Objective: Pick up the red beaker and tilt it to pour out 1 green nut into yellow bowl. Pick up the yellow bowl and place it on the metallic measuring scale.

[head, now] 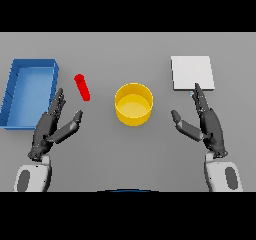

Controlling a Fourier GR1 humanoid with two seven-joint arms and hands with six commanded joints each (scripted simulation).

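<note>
The red beaker (82,87) stands upright on the grey table (125,154), left of the middle. It rests between the blue tray (10,96), which sits along the table's left edge, and the yellow bowl (133,104), and touches neither. The bowl stands upright about mid-table, with its mouth facing up; whether anything lies inside it is hard to make out from this angle, as the inside reads as plain yellow. The metallic measuring scale (193,73), a pale square plate, lies flat toward the far right part of the table, well apart from the bowl.

The left hand (50,126) hovers near the table's near left side, just beside the tray's near corner and a little short of the beaker, fingers straight and spread, thumb out, holding nothing. The right hand (207,124) sits at the near right, also open-fingered and empty, its fingertips (196,90) reaching the near edge of the scale.
</note>
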